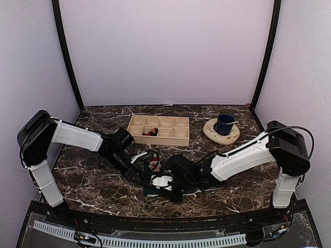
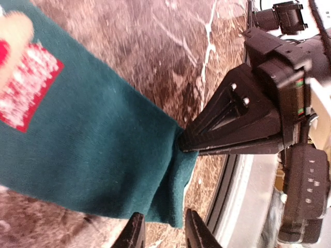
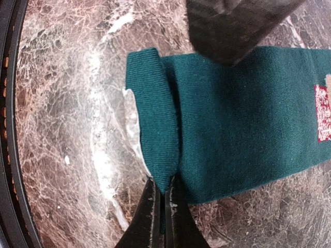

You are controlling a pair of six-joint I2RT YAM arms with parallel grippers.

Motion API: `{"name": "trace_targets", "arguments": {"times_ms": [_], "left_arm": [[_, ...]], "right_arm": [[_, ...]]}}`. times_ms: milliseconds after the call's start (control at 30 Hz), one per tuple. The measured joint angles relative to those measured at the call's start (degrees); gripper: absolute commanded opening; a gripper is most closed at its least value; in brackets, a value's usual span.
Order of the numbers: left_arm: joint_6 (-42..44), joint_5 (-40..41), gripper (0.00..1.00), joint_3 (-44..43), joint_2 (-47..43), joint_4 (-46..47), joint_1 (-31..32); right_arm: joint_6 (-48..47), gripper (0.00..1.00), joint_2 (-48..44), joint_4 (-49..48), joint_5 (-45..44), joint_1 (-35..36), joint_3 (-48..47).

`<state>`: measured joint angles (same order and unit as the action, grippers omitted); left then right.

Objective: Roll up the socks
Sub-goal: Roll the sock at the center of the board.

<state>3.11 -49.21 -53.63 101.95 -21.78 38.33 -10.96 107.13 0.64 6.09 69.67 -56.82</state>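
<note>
Teal sock (image 3: 248,119) flat on worktop (image 3: 62,129), long axis 3 to 9 in right wrist view, cuff folded at 9 end. My right claw (image 3: 163,199) clenched on that fold from 6. Left claw (image 2: 164,223) released, prongs parted beside same cuff. I judge roll runs toward 3.

near centre: left gripper (image 2: 163,235) and right gripper (image 3: 163,202) crowd teal sock (image 3: 232,129) end, tight passage | far centre: wooden divider tray (image 1: 159,138) blocks | far right: mug (image 1: 225,124) on saucer (image 1: 212,133) | marble table (image 1: 243,190) open far left, near right
</note>
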Motion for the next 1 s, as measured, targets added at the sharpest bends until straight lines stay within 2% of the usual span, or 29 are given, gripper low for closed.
{"name": "trace_targets", "arguments": {"times_ms": [467,667,833,1000], "left_arm": [[-4.3,12.3,0.34,7.8,-9.7,8.5,-0.2],[-5.9,17.9,0.34,13.4,-17.7,14.7,0.6],[-5.9,22.4,0.36,16.1,-22.6,19.2,4.1],[-5.7,25.8,0.36,18.2,-23.3,22.9,8.9]], "right_arm": [[1.2,0.00,1.8,10.4,13.8,-5.4,-5.6],[1.6,0.00,4.6,15.3,20.8,-7.8,-10.3],[1.9,0.00,7.8,19.4,26.6,-9.8,-15.3],[2.1,0.00,10.4,22.8,31.4,-11.1,-18.4]]}}
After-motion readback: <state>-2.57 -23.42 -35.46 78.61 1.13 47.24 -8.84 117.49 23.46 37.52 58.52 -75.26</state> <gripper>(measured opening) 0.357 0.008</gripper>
